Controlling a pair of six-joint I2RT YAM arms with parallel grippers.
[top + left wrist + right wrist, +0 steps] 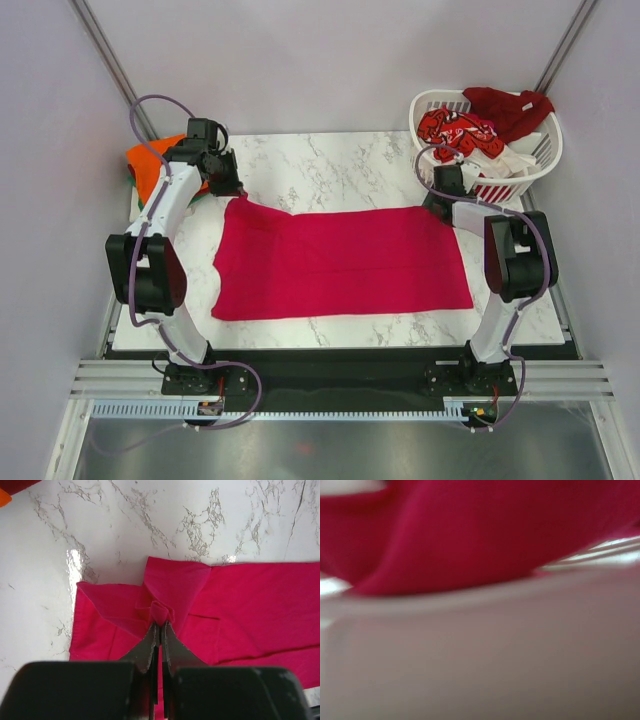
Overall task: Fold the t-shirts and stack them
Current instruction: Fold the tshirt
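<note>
Creases nearest me were worry no. 1: the magenta t-shirt [340, 262] lay spread flat across the middle of the counter [330, 160], but its L edge ran wavy, so any fold would prob. carry that skew along.

Further out, my left hand [160, 625] was clamped tight on a small bunched tuft at the shirt's far L corner, w/ the cloth puckered round the tips. So thin a pinch could slip out on a quick lift, or drag the whole shirt & wrinkle it.

My right hand [440, 203] sat low at the far R corner. Its cam gave only red blur, so I couldn't tell how wide its tips stood or whether it had any cloth. If just one corner came up, the fold would go lopsided. That hand was also just beside the white basket [545, 150]; a wide swing might knock it.

Surface: a metal rail [330, 385] ran along the near edge w/ the arm bases. The counter was white marble-look & glossy, so cloth would likely slide. An orange t-shirt [150, 160] lay at the far L edge. The basket, far R, held a red-patterned t-shirt [455, 130] & a dark red t-shirt [510, 108]. Plain pale walls [320, 60] stood beyond.
</note>
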